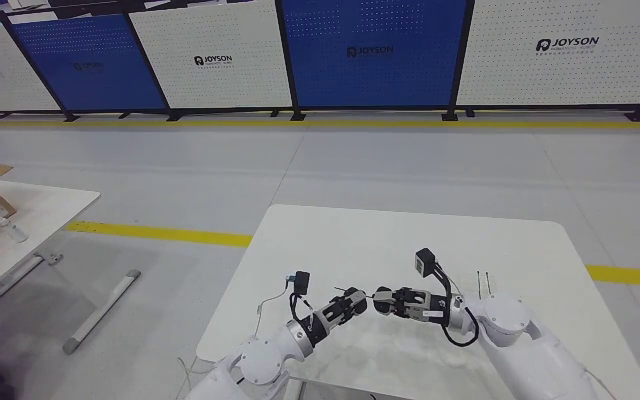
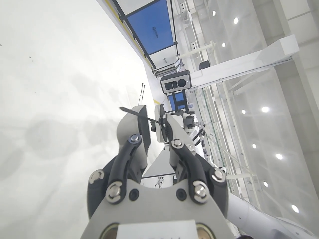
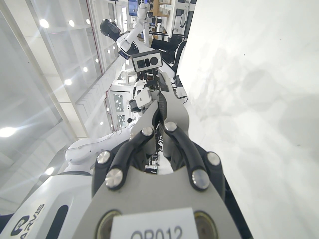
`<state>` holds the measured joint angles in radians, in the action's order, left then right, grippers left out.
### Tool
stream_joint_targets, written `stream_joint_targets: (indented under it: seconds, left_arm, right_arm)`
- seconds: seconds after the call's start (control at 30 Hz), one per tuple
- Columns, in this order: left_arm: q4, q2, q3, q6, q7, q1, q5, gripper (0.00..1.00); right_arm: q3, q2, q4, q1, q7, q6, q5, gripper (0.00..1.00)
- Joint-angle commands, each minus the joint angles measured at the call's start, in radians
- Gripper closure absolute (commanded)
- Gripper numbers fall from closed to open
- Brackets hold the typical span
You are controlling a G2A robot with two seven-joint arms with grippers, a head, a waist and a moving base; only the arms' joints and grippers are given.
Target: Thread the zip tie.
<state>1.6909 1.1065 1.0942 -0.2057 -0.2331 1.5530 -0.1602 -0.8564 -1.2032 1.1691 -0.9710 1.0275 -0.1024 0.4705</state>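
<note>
While tight on tie (image 2: 135,114), end effector (image 3: 159,101)

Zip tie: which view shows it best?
Left wrist view: the zip tie is a clear black strip against the table. In the top view it is too small to tell, between the left gripper and right gripper. In the right wrist view I cannot make it out.

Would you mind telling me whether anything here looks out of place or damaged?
Nothing stands out. The zip tie sits straight where the left gripper and the right gripper meet above the table; two spare ties lie side by side.
</note>
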Motion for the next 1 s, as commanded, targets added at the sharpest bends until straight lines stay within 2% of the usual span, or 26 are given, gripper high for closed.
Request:
stream_joint_targets:
  seconds: [0.0,0.3,0.33,0.37,0.4,0.43,0.6,0.77,0.87,0.97]
  left_arm:
    - [0.000,0.000,0.000,0.000,0.000,0.001,0.002,1.00]
    - [0.000,0.001,0.000,0.000,0.001,0.003,0.012,1.00]
    - [0.000,0.002,0.000,0.001,0.001,0.002,0.013,1.00]
    - [-0.001,0.002,-0.001,0.002,0.002,0.002,0.013,1.00]
    - [-0.001,0.002,-0.001,0.003,0.002,0.001,0.014,1.00]
    - [-0.002,0.002,-0.002,0.004,0.002,0.001,0.014,1.00]
    - [-0.002,0.003,-0.001,0.009,0.006,0.001,0.011,1.00]
    - [0.013,0.008,-0.004,0.080,0.057,0.005,-0.001,1.00]
    - [0.039,0.011,-0.007,0.117,0.086,0.011,-0.007,1.00]
    - [0.042,0.011,-0.008,0.121,0.086,0.012,-0.008,1.00]
  right_arm:
    - [0.000,0.000,0.000,0.000,0.000,0.000,0.000,1.00]
    - [0.000,0.000,0.001,-0.003,-0.006,0.001,0.000,1.00]
    - [-0.001,0.000,0.008,-0.010,-0.022,0.004,-0.001,0.86]
    - [-0.004,0.000,0.015,-0.014,-0.032,0.006,-0.006,0.42]
    - [-0.008,0.001,0.022,-0.019,-0.036,0.008,-0.009,0.07]
    - [-0.013,0.002,0.026,-0.023,-0.037,0.007,-0.008,0.00]
    - [-0.049,0.013,0.053,-0.046,-0.051,0.007,-0.020,0.00]
    - [-0.126,0.035,0.107,-0.095,-0.072,0.000,-0.022,0.00]
    - [-0.181,0.050,0.153,-0.144,-0.097,-0.027,-0.020,0.00]
    - [-0.184,0.051,0.158,-0.148,-0.098,-0.028,-0.022,0.00]
